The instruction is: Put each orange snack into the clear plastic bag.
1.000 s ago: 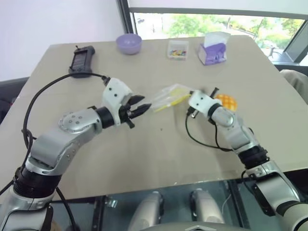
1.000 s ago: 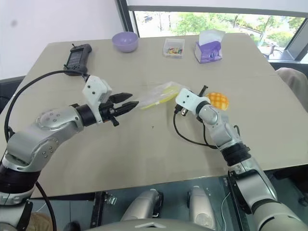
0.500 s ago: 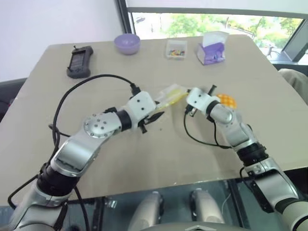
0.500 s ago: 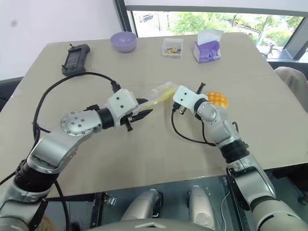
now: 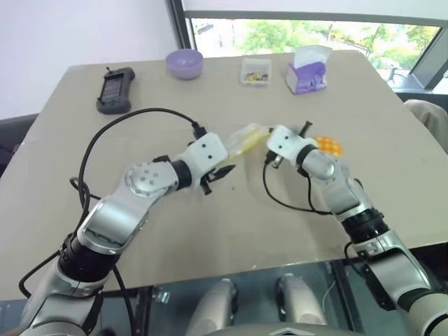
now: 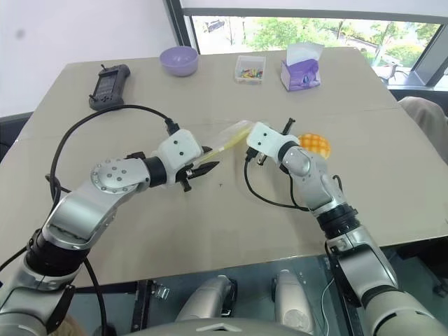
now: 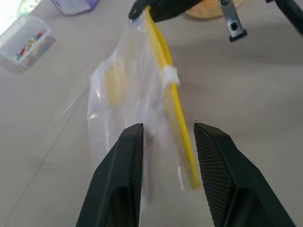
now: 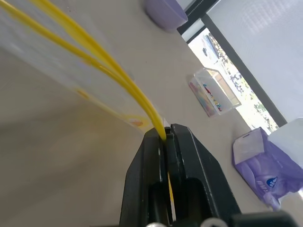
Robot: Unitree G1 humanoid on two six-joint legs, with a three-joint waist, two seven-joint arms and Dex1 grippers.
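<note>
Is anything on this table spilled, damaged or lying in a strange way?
Nothing looks spilled or broken. The one unusual thing is the clear bag: the right gripper pinches its yellow seal strip, so it hangs slanted above the table instead of lying flat.

Beige table [image 5: 210, 231] bears orange snack [image 5: 330, 146], purple bowl [image 5: 185, 64].

The right arm hides part of the orange snack [image 5: 332, 146].

Purple bowl [image 5: 185, 64], clear box of coloured bits [image 5: 255, 71], purple tissue pack [image 5: 309, 72] seen along table's [image 5: 210, 231] far edge; black handset [image 5: 115, 89] far left.
</note>
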